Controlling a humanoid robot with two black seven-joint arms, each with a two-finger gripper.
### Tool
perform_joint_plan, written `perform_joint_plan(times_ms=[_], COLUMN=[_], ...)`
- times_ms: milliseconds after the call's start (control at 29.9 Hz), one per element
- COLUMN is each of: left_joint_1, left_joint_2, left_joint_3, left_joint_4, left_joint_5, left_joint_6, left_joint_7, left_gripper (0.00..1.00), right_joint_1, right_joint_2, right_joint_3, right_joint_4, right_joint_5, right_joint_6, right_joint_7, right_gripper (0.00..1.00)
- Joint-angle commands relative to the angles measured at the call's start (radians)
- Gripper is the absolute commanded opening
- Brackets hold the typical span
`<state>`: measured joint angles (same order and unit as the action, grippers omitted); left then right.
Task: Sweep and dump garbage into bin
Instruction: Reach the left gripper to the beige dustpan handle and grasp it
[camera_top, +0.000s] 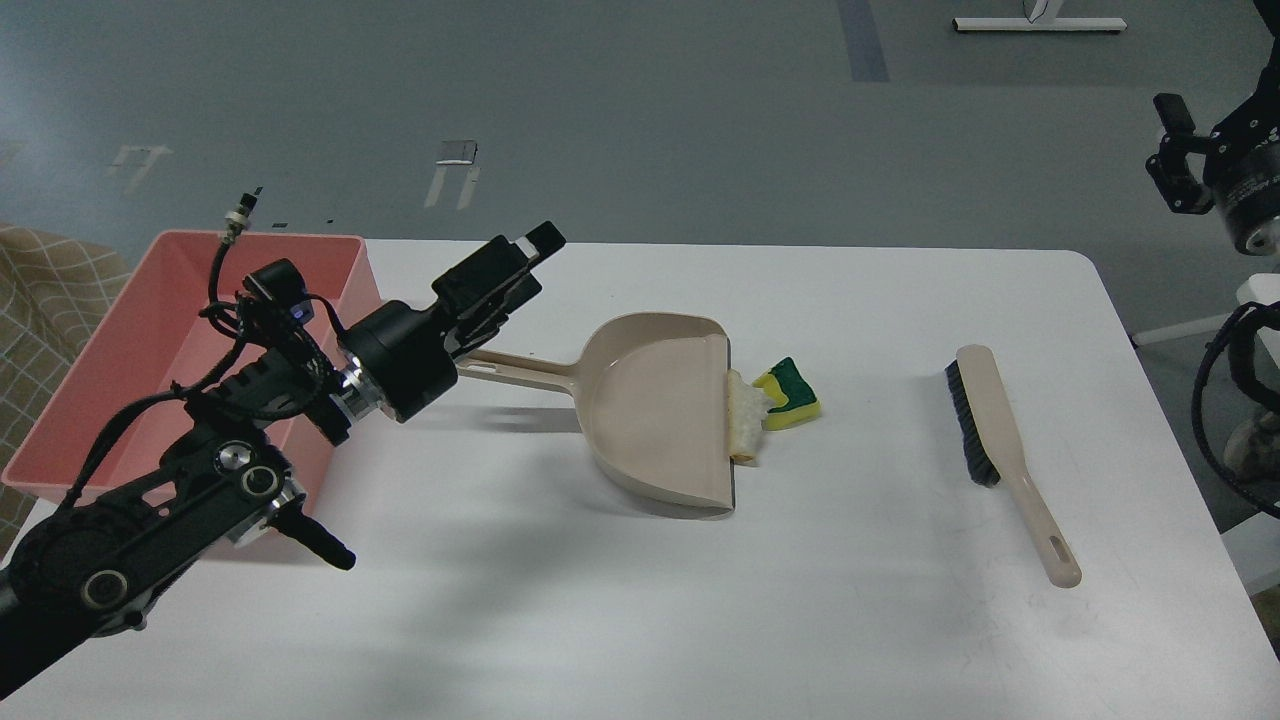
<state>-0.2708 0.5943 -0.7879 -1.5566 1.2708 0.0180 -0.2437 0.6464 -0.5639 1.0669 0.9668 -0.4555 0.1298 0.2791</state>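
Note:
The garbage lies at the open lip of a beige dustpan. It is a whitish bread-like slice touching the lip and a yellow sponge piece with a green layer just right of it. The bin, a pink tray, stands at the table's left edge, partly behind my left arm. My left gripper hangs above the end of the dustpan's handle, fingers apart, holding nothing. My right gripper is raised off the table at the far right, open and empty.
A beige hand brush with dark bristles lies on the white table, right of the garbage, handle toward the front. A checked cloth shows left of the bin. Grey floor lies beyond the table's far edge.

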Motion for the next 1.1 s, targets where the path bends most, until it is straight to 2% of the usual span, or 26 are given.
perform_joint_plan(times_ms=[0, 134, 267, 334, 535, 669, 836, 1070], left_joint_1=[0.068, 0.152, 0.183, 0.189, 0.173, 0.167, 0.137, 0.087], left_joint_2=[-0.001, 0.001, -0.002, -0.014, -0.094, -0.113, -0.171, -0.208], left_joint_3=[0.001, 0.001, 0.001, 0.001, -0.002, -0.002, -0.004, -0.002], left_joint_4=[0.000, 0.003, 0.018, 0.065, 0.199, 0.225, 0.292, 0.311], left_joint_5=[0.082, 0.134, 0.133, 0.133, 0.128, 0.125, 0.114, 0.085], left_joint_6=[0.036, 0.065, 0.079, 0.102, 0.131, 0.140, 0.164, 0.178], left_joint_7=[0.011, 0.029, 0.040, 0.040, 0.047, 0.050, 0.076, 0.084], left_gripper=[0.98, 0.98, 0.98, 0.98, 0.98, 0.98, 0.98, 0.98], right_joint_1=[-0.001, -0.004, -0.004, -0.002, -0.002, -0.002, -0.004, -0.005], right_joint_2=[0.001, 0.007, 0.022, 0.029, 0.029, 0.029, 0.030, 0.029], right_joint_3=[-0.001, -0.001, -0.002, -0.011, -0.013, -0.013, -0.013, -0.013], right_joint_4=[0.000, -0.002, -0.002, -0.002, -0.002, -0.002, -0.002, -0.002], right_joint_5=[0.000, -0.002, -0.003, -0.003, -0.003, -0.003, -0.003, -0.003], right_joint_6=[-0.001, -0.001, -0.002, -0.004, -0.004, -0.004, -0.004, -0.004], right_joint_7=[0.000, 0.000, 0.000, 0.000, 0.000, 0.000, 0.000, 0.000], right_gripper=[1.00, 1.00, 1.00, 1.00, 1.00, 1.00, 1.00, 1.00])
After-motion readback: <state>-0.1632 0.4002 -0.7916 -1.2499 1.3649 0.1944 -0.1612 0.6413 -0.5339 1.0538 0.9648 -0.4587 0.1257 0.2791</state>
